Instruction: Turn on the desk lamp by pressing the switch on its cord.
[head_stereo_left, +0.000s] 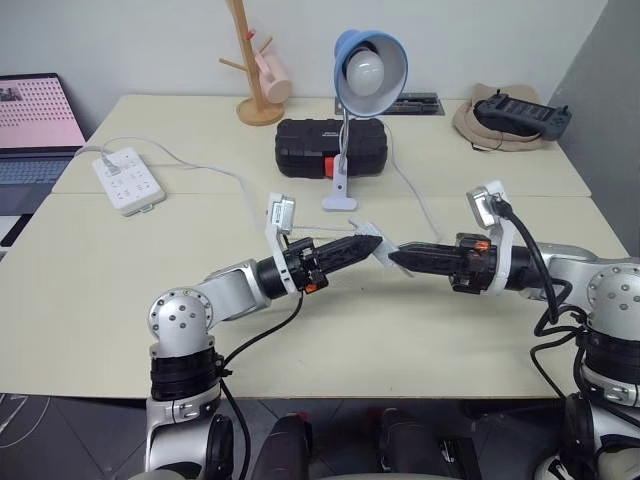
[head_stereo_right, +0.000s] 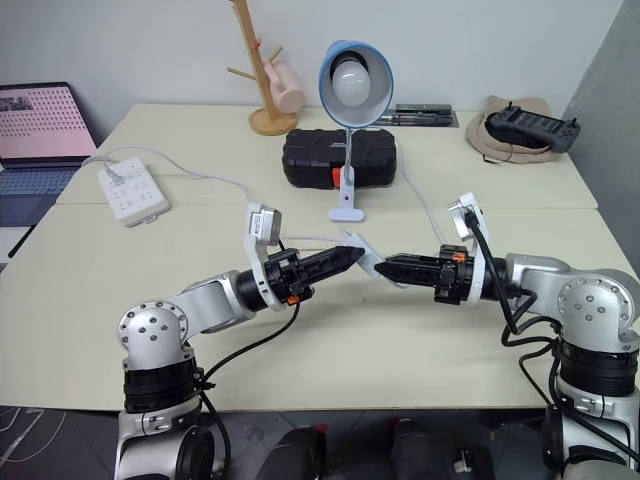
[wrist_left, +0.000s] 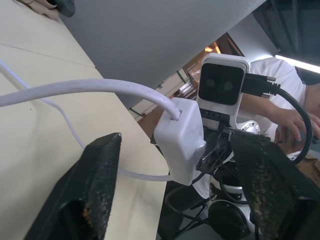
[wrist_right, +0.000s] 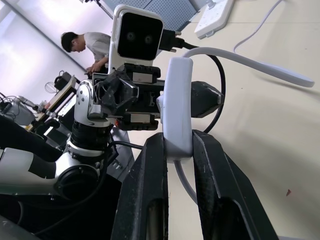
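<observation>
Plainly white — oblong switch (wrist_right: 178, 105), upright

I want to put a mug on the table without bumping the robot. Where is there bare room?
Bare: the near left of the table, in front of the power strip. Crowded: the middle, where the right claw holds the switch up beside the left claw, near the desk lamp and black case.

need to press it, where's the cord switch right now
The switch is off the table, clamped in the right hand, in front of the desk lamp.
</observation>
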